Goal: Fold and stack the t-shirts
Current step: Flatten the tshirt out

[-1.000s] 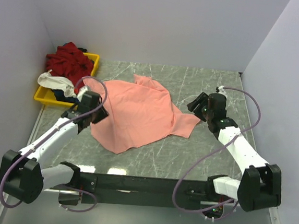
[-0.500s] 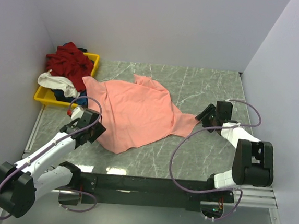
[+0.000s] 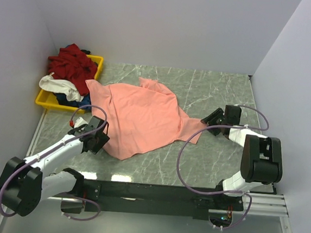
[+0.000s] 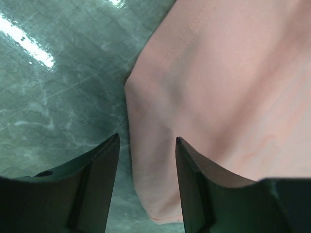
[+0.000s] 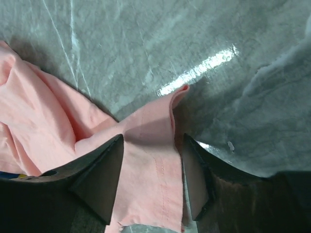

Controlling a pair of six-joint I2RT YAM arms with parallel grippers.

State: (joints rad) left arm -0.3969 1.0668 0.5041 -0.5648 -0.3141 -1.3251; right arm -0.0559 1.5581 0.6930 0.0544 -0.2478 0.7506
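Observation:
A salmon-pink t-shirt point(image 3: 144, 115) lies crumpled and spread on the grey marble table point(image 3: 218, 89). My left gripper point(image 3: 101, 136) is open and low at the shirt's left edge; in the left wrist view the jaws point(image 4: 147, 141) straddle that hemmed pink edge point(image 4: 160, 184). My right gripper point(image 3: 212, 120) is open and low at the shirt's right corner; in the right wrist view the jaws point(image 5: 152, 138) straddle a stitched pink flap point(image 5: 155, 184). Dark red point(image 3: 73, 65), white point(image 3: 57, 84) and blue point(image 3: 70, 97) shirts are piled in the yellow tray point(image 3: 97, 62).
The yellow tray stands at the table's back left against the left wall. White walls close in the back and both sides. The black rail point(image 3: 149, 192) with the arm bases runs along the near edge.
Both arms have pulled back and dropped low. My left gripper moved nearer along the shirt's left edge. My right gripper came down from above the table to the shirt's right corner.

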